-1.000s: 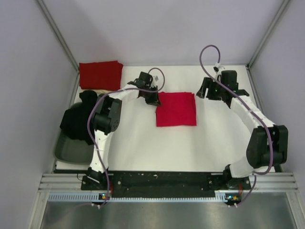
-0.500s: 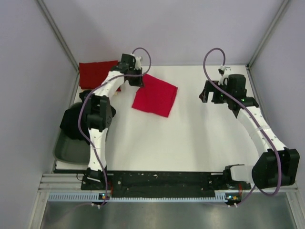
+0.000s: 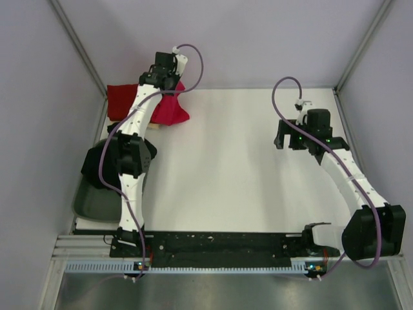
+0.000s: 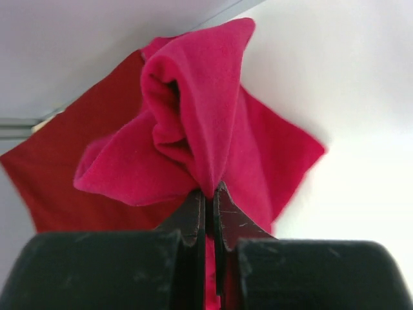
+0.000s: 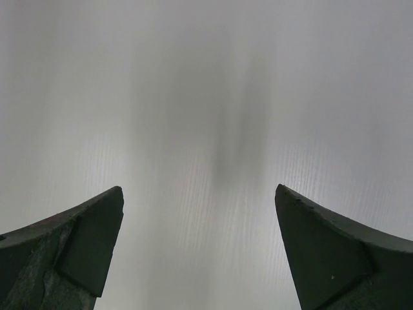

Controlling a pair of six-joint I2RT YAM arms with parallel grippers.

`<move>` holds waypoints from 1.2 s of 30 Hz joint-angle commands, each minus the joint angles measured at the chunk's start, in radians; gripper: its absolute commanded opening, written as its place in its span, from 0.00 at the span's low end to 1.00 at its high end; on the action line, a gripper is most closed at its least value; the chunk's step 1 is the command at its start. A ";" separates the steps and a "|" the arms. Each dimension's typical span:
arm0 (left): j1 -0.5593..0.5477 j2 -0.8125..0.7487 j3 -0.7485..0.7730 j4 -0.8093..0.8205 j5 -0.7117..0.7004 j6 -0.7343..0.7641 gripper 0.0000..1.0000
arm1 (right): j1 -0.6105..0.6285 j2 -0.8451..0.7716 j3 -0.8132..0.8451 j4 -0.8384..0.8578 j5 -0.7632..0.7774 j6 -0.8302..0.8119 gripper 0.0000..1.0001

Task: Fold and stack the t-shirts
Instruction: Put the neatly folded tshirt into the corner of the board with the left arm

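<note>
Over the near white surface [image 3: 219, 187] we see the right end effector [image 5: 199, 188] spread wide on nothing, and farther off, at the far-left corner, the left end effector [image 4: 210, 192] pinching a bunched red t-shirt [image 4: 193, 123] partly over a folded red t-shirt [image 3: 120, 101], with pale grey walls [image 3: 226, 39] beyond.

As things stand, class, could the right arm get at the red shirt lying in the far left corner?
Probably not: the right claw hangs open far across the table, and the left claw, shut on a bunched red shirt, crowds the corner shirt.
</note>
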State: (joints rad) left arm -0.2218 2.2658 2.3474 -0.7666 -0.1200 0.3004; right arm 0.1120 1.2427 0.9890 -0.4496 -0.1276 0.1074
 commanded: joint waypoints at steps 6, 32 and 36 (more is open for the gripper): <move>-0.001 -0.048 0.050 0.110 -0.247 0.207 0.00 | -0.005 -0.043 0.004 -0.004 0.028 -0.032 0.99; 0.193 -0.023 0.047 0.291 -0.317 0.440 0.00 | -0.005 -0.045 0.025 -0.035 0.065 -0.086 0.99; 0.216 0.009 0.047 0.340 -0.313 0.463 0.00 | -0.005 -0.045 0.030 -0.038 0.069 -0.092 0.99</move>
State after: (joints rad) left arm -0.0349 2.2669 2.3482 -0.5636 -0.4091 0.7242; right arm 0.1101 1.2236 0.9886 -0.4892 -0.0731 0.0357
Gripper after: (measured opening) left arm 0.023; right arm 0.987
